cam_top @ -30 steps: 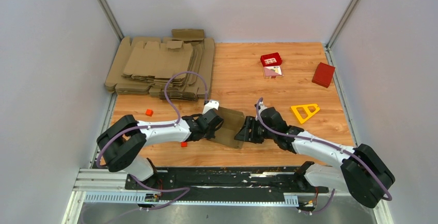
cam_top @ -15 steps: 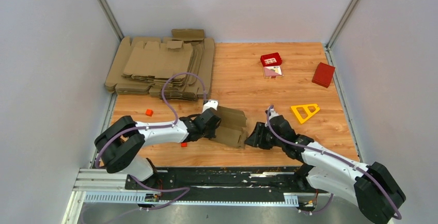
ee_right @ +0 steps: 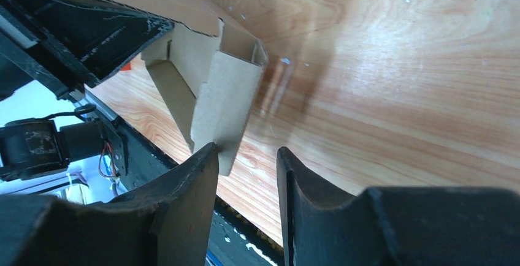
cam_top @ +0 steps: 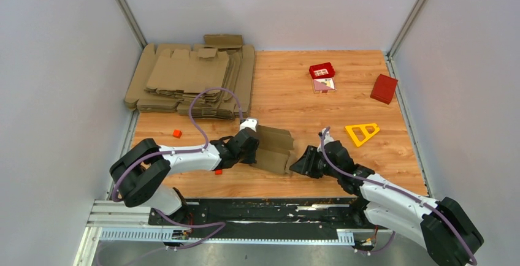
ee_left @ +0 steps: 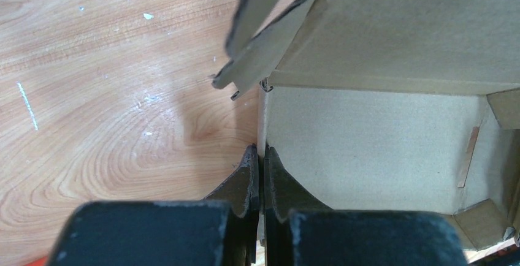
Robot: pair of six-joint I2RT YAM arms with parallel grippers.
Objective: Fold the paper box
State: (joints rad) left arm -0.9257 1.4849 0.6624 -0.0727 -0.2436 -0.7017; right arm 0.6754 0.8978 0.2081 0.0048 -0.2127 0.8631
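The paper box (cam_top: 273, 148) is a small brown cardboard piece, partly opened up, standing on the wooden table (cam_top: 319, 110) between the two arms. My left gripper (cam_top: 253, 149) is shut on the box's left wall. In the left wrist view that thin wall edge sits pinched between the fingertips (ee_left: 250, 171), and the paper box (ee_left: 374, 137) shows its open inside. My right gripper (cam_top: 297, 166) is open just right of the box, holding nothing. In the right wrist view the paper box (ee_right: 224, 97) hangs a flap just ahead of my right gripper (ee_right: 247, 154), by its left finger.
A big pile of flat cardboard blanks (cam_top: 190, 79) lies at the back left. A red box (cam_top: 384, 88), a small red tray (cam_top: 322, 70) and a yellow triangle (cam_top: 362, 132) sit to the right. Two small red cubes (cam_top: 176, 133) (cam_top: 217, 171) lie near the left arm.
My right gripper has drawn back from the box toward the right and the near edge, its jaws narrowing. The left gripper stays shut on the box, which has shifted slightly.
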